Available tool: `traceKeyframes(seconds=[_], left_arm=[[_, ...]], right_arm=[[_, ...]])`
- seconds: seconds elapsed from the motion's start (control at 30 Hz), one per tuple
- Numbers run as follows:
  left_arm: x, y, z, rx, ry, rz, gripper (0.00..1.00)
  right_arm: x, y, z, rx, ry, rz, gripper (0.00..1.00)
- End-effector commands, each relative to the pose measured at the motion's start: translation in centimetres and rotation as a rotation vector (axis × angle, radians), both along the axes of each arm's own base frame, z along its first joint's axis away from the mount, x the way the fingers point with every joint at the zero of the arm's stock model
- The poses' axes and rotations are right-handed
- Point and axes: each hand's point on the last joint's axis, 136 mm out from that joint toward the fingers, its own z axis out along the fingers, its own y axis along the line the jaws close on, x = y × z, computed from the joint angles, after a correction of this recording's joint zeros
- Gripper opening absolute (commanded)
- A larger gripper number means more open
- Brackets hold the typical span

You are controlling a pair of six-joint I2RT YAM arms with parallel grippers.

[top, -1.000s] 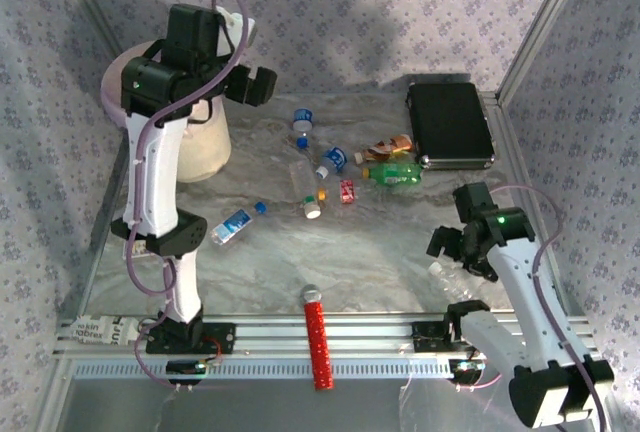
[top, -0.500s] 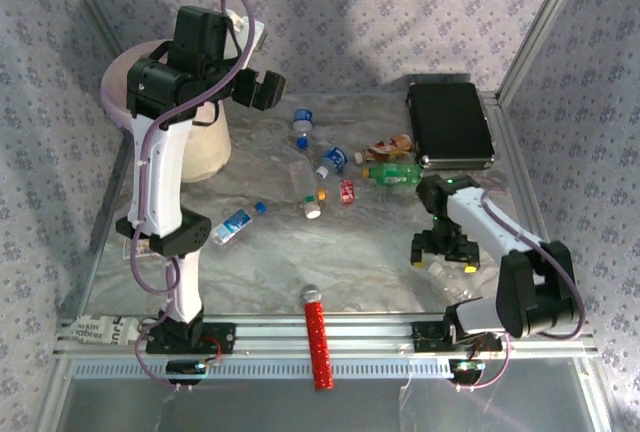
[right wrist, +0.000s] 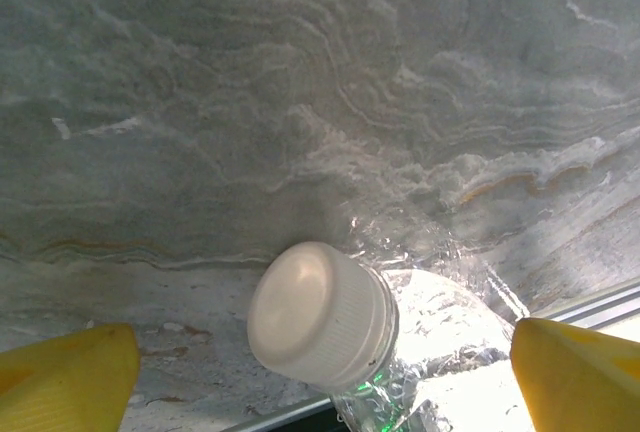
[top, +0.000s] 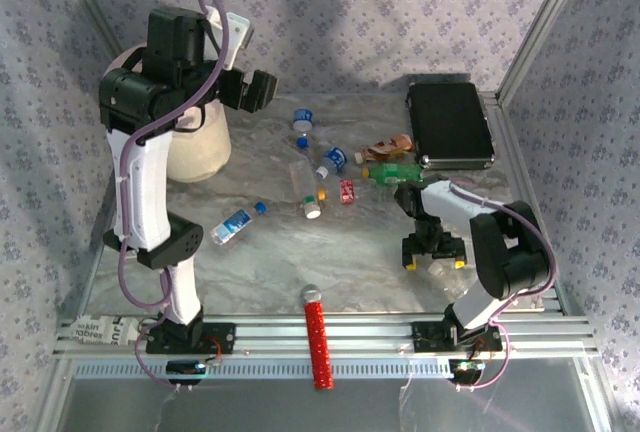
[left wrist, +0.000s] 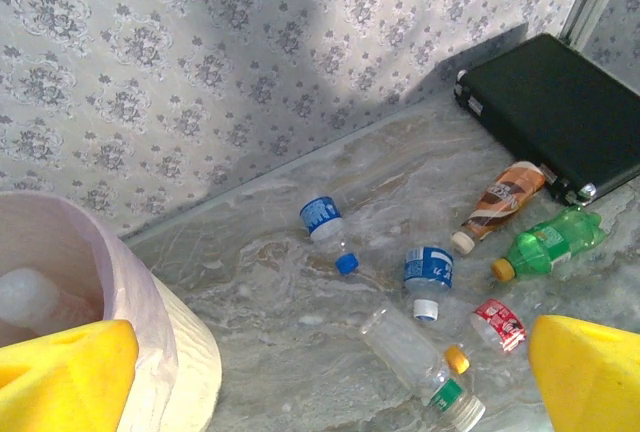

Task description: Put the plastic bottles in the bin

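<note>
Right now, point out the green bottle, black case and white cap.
green bottle (left wrist: 548, 242), left wrist view, labelled body
black case (top: 450, 124), top external view, lid centre
white cap (right wrist: 318, 312), right wrist view, top

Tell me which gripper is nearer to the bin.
Left. The left gripper hangs open just beside the bin, up near its rim. The right gripper is far across the table, low over a clear white-capped bottle near the front rail.

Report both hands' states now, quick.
Left hand: open, empty, raised near the bin.
Right hand: open, fingers either side of a white-capped clear bottle, not gripping it.
</note>
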Motion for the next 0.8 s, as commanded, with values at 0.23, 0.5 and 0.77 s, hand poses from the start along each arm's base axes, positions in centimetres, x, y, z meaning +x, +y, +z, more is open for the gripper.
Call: traceKeyframes(seconds=[0.23, 0.5, 0.77], left_arm=[[-1.6, 0.2, 0.8, -0.014, -0.009, -0.020, 1.00], [-1.7, 0.5, 0.7, -0.009, -0.004, -0.013, 1.00], [-1.4, 0.3, 0.6, -0.009, -0.003, -0.014, 1.00]], right_arm=[[0.4, 1.5, -0.9, 0.012, 0.041, 0.048, 0.76], [1.0, 3.1, -1.1, 0.007, 0.009, 0.096, 0.68], [1.2, 7.5, 4.0, 0.127, -0.215, 0.030, 0.71]])
